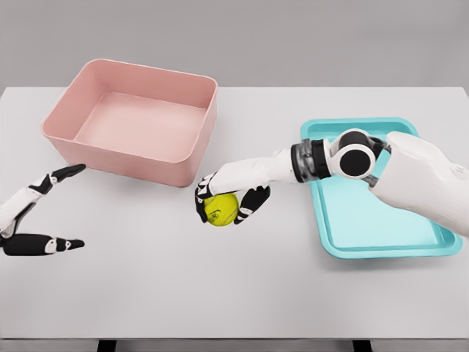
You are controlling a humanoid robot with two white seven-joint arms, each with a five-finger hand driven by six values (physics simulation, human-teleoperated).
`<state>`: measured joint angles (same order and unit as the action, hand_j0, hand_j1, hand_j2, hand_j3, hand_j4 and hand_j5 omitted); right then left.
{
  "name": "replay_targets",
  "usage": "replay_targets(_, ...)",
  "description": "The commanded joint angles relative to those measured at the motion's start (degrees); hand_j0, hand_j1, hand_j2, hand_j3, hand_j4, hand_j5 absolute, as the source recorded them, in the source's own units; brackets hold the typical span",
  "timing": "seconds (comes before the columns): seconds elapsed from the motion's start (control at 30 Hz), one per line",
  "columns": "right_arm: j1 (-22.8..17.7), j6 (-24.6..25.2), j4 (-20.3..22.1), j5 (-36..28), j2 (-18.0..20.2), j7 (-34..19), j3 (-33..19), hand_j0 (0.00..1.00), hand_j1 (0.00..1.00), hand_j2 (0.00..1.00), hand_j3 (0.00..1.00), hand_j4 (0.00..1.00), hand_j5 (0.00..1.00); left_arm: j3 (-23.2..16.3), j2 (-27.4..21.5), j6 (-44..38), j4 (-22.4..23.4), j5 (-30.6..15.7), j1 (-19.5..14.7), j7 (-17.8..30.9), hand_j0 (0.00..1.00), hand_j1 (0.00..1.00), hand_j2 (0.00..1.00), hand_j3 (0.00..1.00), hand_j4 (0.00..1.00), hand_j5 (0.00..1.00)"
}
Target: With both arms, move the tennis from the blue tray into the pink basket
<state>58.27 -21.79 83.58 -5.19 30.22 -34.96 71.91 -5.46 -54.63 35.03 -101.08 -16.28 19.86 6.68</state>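
The black-tipped fingers [253,203] of the right hand [233,192] curl down around a fuzzy yellow-green tennis ball [220,209], thumb side on the ball's right and the other fingers wrapping its left, so the ball is gripped from above and shows below the palm. The ball sits over the bare white tabletop [234,293], between the two containers and just in front of the near right corner of the rectangular pink plastic basket [132,158]; whether it touches the table cannot be told. From the hand, the white forearm runs back to the right, through a grey-and-black wrist joint, and crosses above the flat turquoise-blue rectangular tray [381,246], which lies at the right of the table with nothing lying on the part of its floor that is visible. The basket stands at the back left, its interior showing only its own pink floor. At the far left edge, the left hand [37,216] rests low near the table with its fingers spread wide, holding nothing, pointing toward the basket's front wall.
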Motion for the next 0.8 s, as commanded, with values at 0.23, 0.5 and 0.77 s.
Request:
replay_targets(0.23,-0.2,-0.6,4.8,1.7,5.3,0.0,-7.5,1.00,1.00,1.00,1.00,1.00,1.00,-1.9,-0.5,0.0,-0.1,-1.7,0.0,0.0,1.00,1.00,1.00,1.00,1.00,1.00)
replay_targets(0.5,-2.3,-7.8,5.2,-9.9,26.8,0.0,-20.8,1.00,1.00,1.00,1.00,1.00,1.00,-5.5,-0.4,0.0,-0.1,-1.9,-0.1,0.0,1.00,1.00,1.00,1.00,1.00,1.00)
replay_targets(0.77,-21.3,-11.5,5.9,-17.0,29.1,0.0,-45.5,1.00,1.00,1.00,1.00,1.00,1.00,-9.5,-0.1,0.0,-0.3,-3.0,-0.9,0.0,1.00,1.00,1.00,1.00,1.00,1.00)
